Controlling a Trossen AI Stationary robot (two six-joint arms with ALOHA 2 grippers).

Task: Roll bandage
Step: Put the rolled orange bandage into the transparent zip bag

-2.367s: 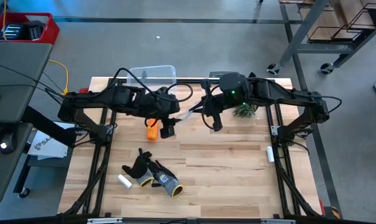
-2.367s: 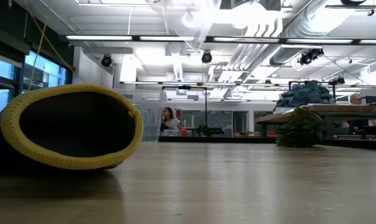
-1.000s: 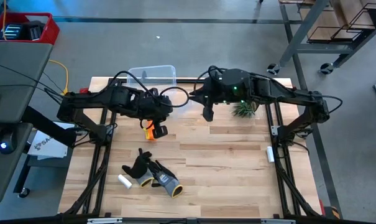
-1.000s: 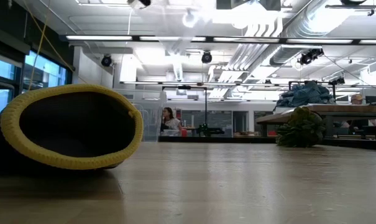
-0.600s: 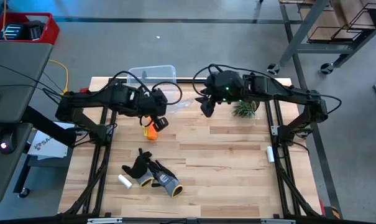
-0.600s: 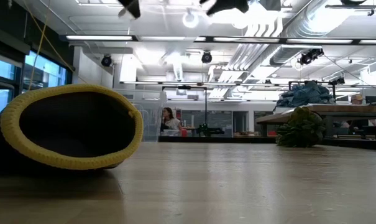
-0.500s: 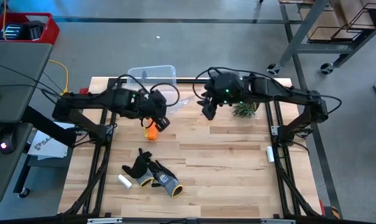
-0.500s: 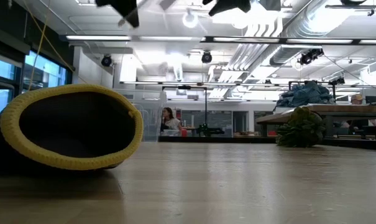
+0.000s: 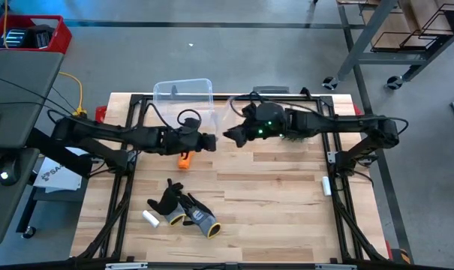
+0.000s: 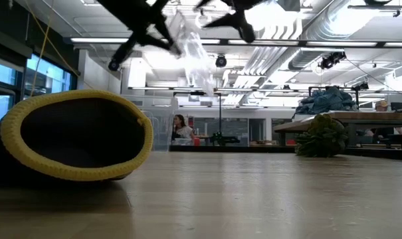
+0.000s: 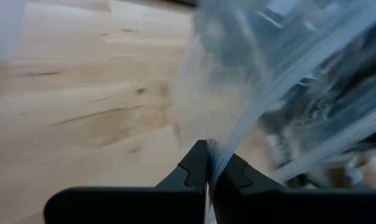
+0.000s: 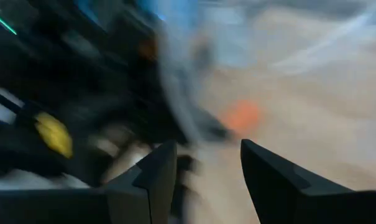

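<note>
Change: a moment ago you had both arms raised and bent over the far middle of the table (image 9: 287, 195); now they stretch toward each other, with a clear plastic bag (image 10: 191, 50) strung between the tools.
Left tool (image 9: 208, 140): its tips are pressed together on a pinch of the clear film, as your left wrist view shows (image 11: 209, 177).
Right tool (image 9: 228, 136): it sits just beside the left one above the far middle of the table; in the right wrist view its two fingers (image 12: 156, 168) stand well apart with nothing solid between them. Whether it grips the bag at all, you cannot tell.
Bandage (image 9: 184, 159): it lies on the table just to the near side of your left arm, under the wrist, apart from both tools. Earlier it sat right under the left tool; now the tool is past it.
Bandage shape: it reads as a short stubby orange lump, not a flat strip. It is too small to give a long axis or a facing.
Meaning for the task: neither tool has the bandage, so your rolling is not under way here; the bag handling looks like a side step, in my judgement.
Also on the table: gloves (image 9: 185, 210) and a small white cylinder (image 9: 150, 218) near the front left, a clear bin (image 9: 183, 91) at the far edge.
</note>
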